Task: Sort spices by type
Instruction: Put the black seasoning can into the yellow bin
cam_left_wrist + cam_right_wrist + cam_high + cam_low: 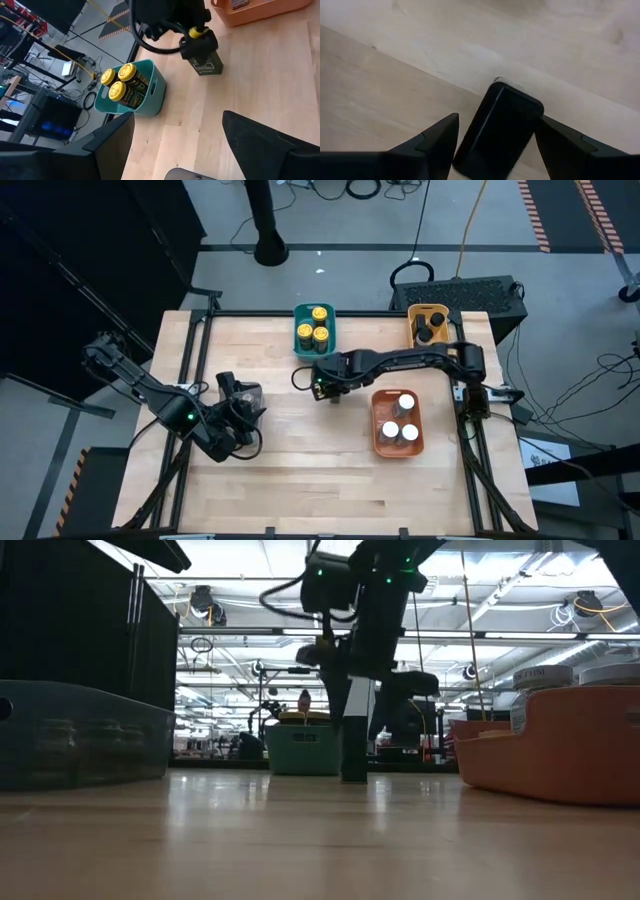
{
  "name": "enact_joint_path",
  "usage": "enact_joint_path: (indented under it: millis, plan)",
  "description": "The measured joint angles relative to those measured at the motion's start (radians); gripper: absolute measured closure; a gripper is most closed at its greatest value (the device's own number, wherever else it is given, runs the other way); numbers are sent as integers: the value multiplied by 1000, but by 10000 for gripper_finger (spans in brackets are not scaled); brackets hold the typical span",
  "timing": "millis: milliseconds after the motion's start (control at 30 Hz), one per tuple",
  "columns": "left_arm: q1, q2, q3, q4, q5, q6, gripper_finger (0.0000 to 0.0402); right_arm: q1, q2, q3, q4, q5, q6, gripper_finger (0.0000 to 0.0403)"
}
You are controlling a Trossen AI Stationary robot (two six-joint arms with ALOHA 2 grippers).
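Observation:
A slim black spice jar (pixel 502 125) stands upright on the table, seen too in the low view (pixel 353 748) and the left wrist view (pixel 205 62). My right gripper (pixel 325 388) hangs over it, open and pointing down, with one finger on either side of the jar's top. A teal tray (pixel 303 330) at the far middle holds three yellow-topped jars (pixel 117 82). White-topped jars (pixel 398 420) stand in an orange tray (pixel 380 442), and dark jars (pixel 428 328) in a yellow tray (pixel 414 315). My left gripper (pixel 240 415) waits open at the table's left.
A translucent grey tray (pixel 80 735) with jars inside stands at the left, beside my left gripper. Bare wood lies between the trays and along the table's near edge. The orange tray's wall (pixel 560 755) is some way right of the black jar.

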Motion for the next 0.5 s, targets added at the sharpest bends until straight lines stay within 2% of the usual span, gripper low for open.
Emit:
enact_joint_path:
  millis: [133,333,500]
  plan:
    - [0,0,0,1,0,-21,93,0,11,0,-1,0,0,195]
    - [0,0,0,2,0,-27,93,4,11,0,0,-2,-23,300]
    - [0,0,0,2,0,-45,93,12,11,0,1,-4,-50,304]
